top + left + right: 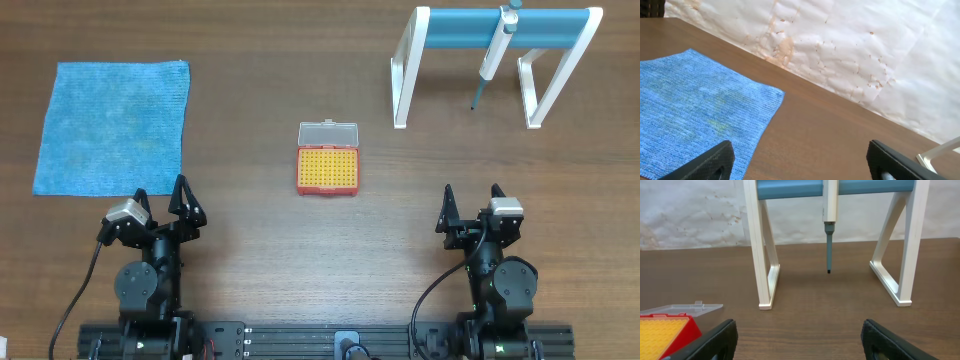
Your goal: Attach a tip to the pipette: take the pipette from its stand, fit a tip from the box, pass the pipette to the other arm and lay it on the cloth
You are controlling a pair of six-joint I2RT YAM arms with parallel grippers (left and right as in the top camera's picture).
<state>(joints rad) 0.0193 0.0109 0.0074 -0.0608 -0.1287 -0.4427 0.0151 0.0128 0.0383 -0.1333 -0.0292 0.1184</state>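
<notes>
Top view: pipette [493,60] hangs on stand [455,28] upper right; tip box [327,170] centre; cloth [112,125] upper left; left pincer [162,192] and right pincer [471,190] both spread.

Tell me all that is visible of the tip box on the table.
The tip box is small and rectangular, with a red-orange base holding a grid of yellow tips. Its clear lid, plastic by its look, is open and folded back on the far side. The box stands flat on the brown wooden table, near the middle, between the blue cloth and the white stand. Nothing else touches it.
</notes>
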